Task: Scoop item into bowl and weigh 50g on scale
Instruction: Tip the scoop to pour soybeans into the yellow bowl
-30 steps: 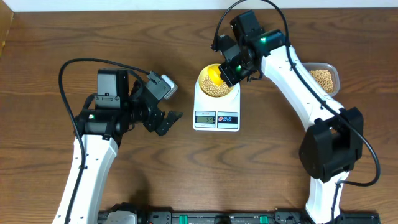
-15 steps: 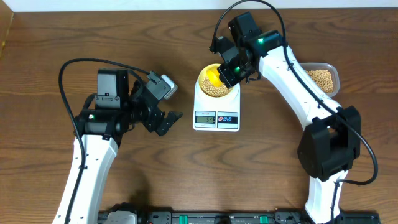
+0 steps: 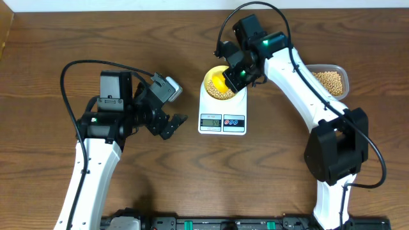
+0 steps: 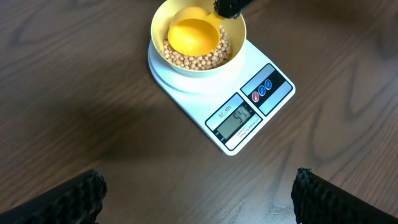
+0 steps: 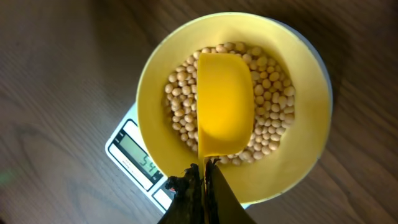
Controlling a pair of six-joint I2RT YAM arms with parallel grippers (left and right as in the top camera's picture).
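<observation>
Right gripper (image 5: 204, 173) has nudged slightly down and left over the last second; left gripper (image 3: 171, 125) hasn't moved. Right jaws are pinched tight on the handle of the yellow scoop (image 5: 224, 102). The scoop's cup is just ahead of the jaws, empty, over the beans (image 5: 273, 112) inside the bowl (image 5: 152, 81). Bowl sits on the scale (image 4: 264, 99), display (image 4: 235, 119) reads 54. Left jaws are spread wide, holding nothing, with scale and bowl ahead of them, well apart. More beans are in the clear container (image 3: 332, 80), well apart from the right jaws.
</observation>
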